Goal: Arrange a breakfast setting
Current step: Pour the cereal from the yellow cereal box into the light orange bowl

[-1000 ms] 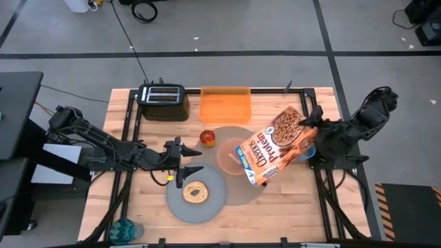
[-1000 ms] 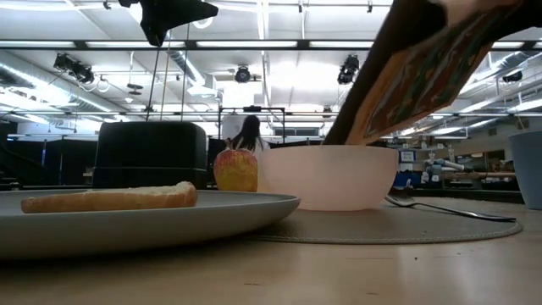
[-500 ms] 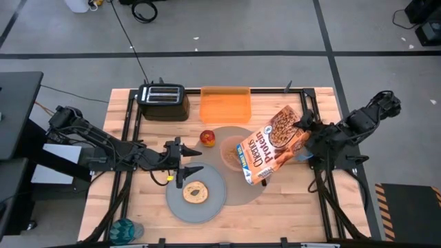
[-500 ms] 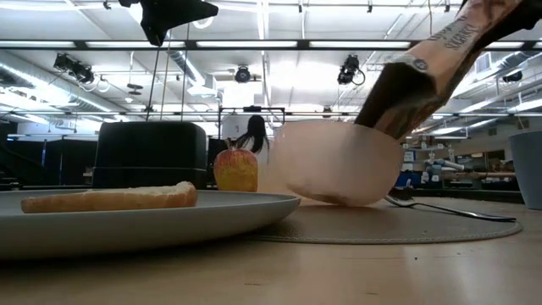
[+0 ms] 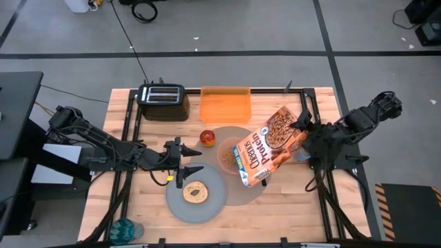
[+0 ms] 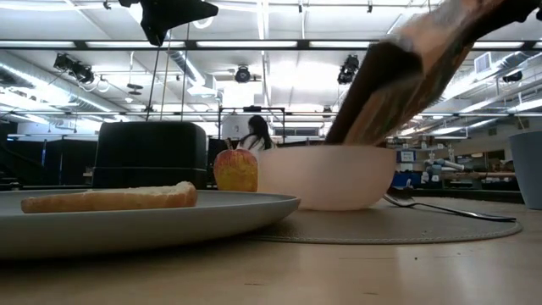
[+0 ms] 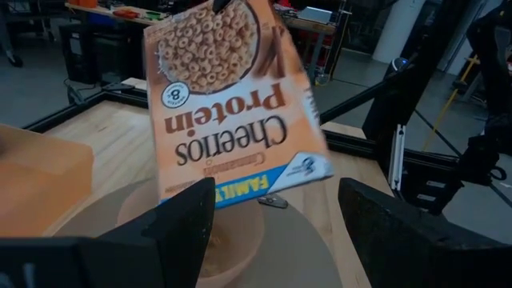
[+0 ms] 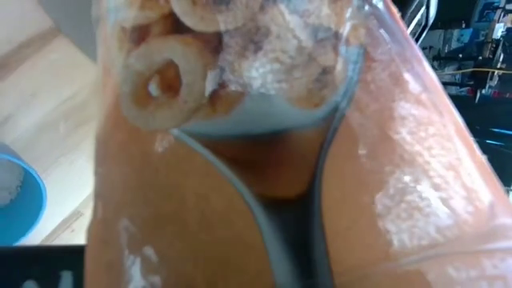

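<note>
Gripping cereal box (image 5: 265,146) in my right claw (image 5: 303,132), closed on its upper end; box tipped mouth-down over pink bowl (image 5: 227,154). Bowl on placemat (image 5: 242,186), apple (image 5: 207,138) just beside. Bagel (image 5: 196,192) on grey plate (image 5: 180,207). My left claw (image 5: 187,160) hovers above plate edge, fingers apart, empty. Blue cup (image 8: 18,198) near box.

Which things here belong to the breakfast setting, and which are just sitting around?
Belongs to the job:
placemat
grey plate with bagel
red apple
pink bowl
spoon
blue cup
cereal box, tipped over the bowl by the right gripper

Lying about:
toaster
orange tray
</note>
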